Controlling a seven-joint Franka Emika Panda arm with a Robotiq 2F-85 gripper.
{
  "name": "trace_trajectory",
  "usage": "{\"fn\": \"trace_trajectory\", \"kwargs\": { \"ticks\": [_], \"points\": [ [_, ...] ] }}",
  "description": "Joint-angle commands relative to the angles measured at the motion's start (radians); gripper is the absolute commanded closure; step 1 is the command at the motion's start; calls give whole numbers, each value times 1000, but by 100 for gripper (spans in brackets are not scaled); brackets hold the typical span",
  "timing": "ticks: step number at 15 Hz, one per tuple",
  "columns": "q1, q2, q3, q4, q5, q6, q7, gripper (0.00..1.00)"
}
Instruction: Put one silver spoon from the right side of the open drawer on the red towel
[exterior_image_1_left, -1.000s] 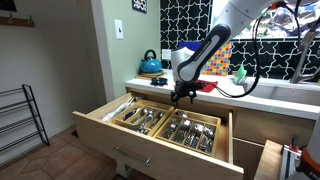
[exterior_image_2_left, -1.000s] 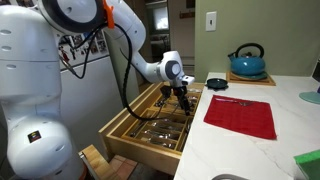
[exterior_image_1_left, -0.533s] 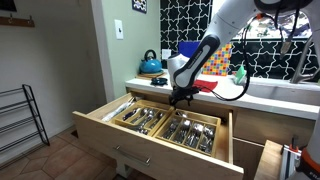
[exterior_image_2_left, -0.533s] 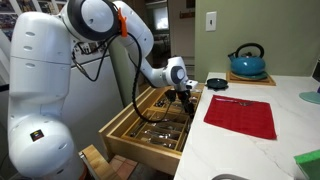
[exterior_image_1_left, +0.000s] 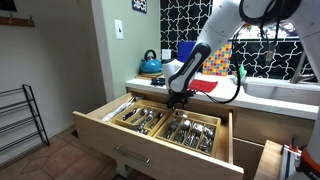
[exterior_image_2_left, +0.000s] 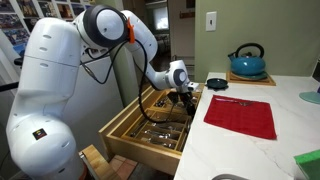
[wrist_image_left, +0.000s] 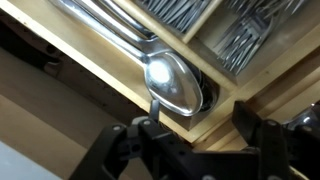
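The open drawer (exterior_image_1_left: 150, 150) stands pulled out below the counter, with two wooden trays of silver cutlery; it shows in both exterior views (exterior_image_2_left: 140, 146). My gripper (exterior_image_1_left: 179, 98) hangs over the drawer's rear, close to the counter edge (exterior_image_2_left: 184, 95). In the wrist view its jaws (wrist_image_left: 200, 125) are spread wide and hold nothing. A silver spoon (wrist_image_left: 170, 85) lies bowl up at the end of a tray compartment, just ahead of one finger. The red towel (exterior_image_2_left: 240, 115) lies flat on the white counter, also seen behind my arm (exterior_image_1_left: 205, 85).
A blue kettle (exterior_image_2_left: 246, 63) stands at the back of the counter (exterior_image_1_left: 150, 65), with a small dark bowl (exterior_image_2_left: 216, 82) beside the towel. A green object (exterior_image_2_left: 307, 165) sits at the counter's near corner. A wire rack (exterior_image_1_left: 20, 120) stands on the floor.
My gripper has shifted a little toward the counter edge over the drawer's rear, and the arm's upper links have swung. The towel and drawer have not moved.
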Motion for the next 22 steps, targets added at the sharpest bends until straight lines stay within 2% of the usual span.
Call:
{"fn": "trace_trajectory", "kwargs": {
  "ticks": [1, 2, 4, 5, 7, 9, 16, 18, 21, 22],
  "points": [
    [33, 53, -28, 44, 14, 6, 10, 40],
    [37, 60, -32, 51, 16, 6, 11, 50],
    [45, 69, -38, 61, 16, 3, 14, 53],
    [48, 69, -40, 63, 16, 2, 15, 66],
    [53, 69, -43, 65, 16, 0, 18, 68],
    [57, 67, -47, 67, 16, -4, 21, 76],
    [49, 47, -51, 39, 32, -8, 14, 50],
    [50, 38, -50, 28, 41, -10, 14, 53],
    [50, 31, -49, 18, 51, -20, 15, 49],
    [50, 28, -50, 14, 53, -25, 15, 55]
  ]
}}
